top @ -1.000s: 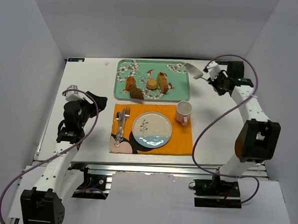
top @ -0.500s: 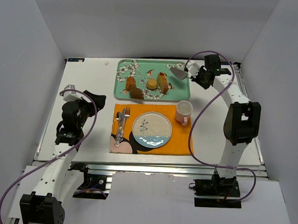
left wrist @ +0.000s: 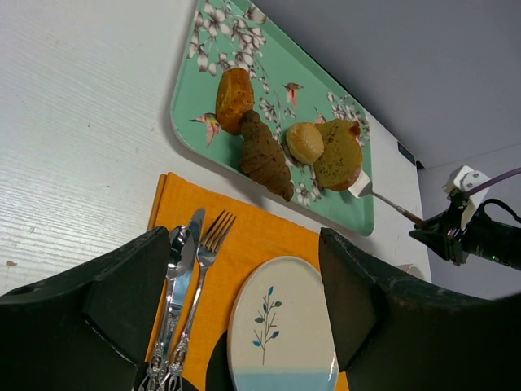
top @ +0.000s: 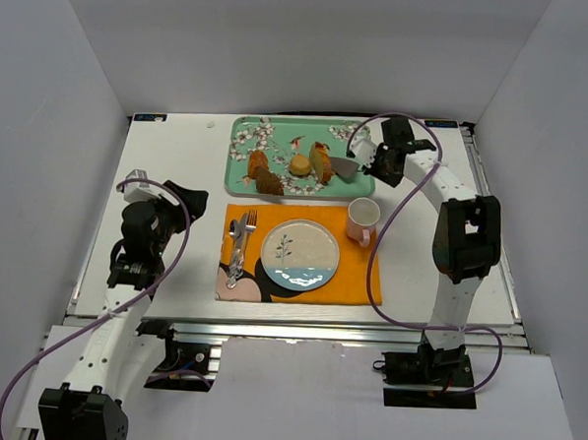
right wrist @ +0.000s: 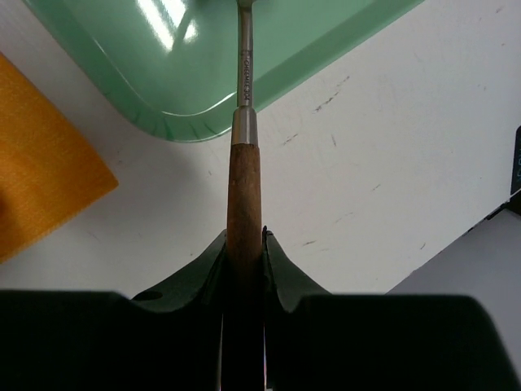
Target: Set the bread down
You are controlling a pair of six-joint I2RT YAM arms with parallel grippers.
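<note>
1. Right claw point(right wrist: 244, 244) is clamped on the wooden handle of a spatula point(right wrist: 244, 183), reaching in from 3 o'clock of the tray point(top: 300, 195).
2. In the left wrist view the spatula's metal blade sits at the edge of the bread point(left wrist: 338, 155) and looks to be touching it.
3. The bread is on the right part of the tray, just beside the bun point(top: 300, 165), at the bun's 3 o'clock.
4. Two dark pastries point(top: 262, 174) lie at the bun's 9 o'clock.
5. Left claw point(top: 182, 199) is spread wide and holds nothing, over the worktop point(top: 170, 145) at 9 o'clock of the placemat point(top: 360, 273).
6. Plate point(top: 300, 255) is on the placemat, at 6 o'clock of the tray.
7. Fork and knife point(top: 239, 242) lie at the plate's 9 o'clock; mug point(top: 362, 221) stands at its 2 o'clock.
</note>
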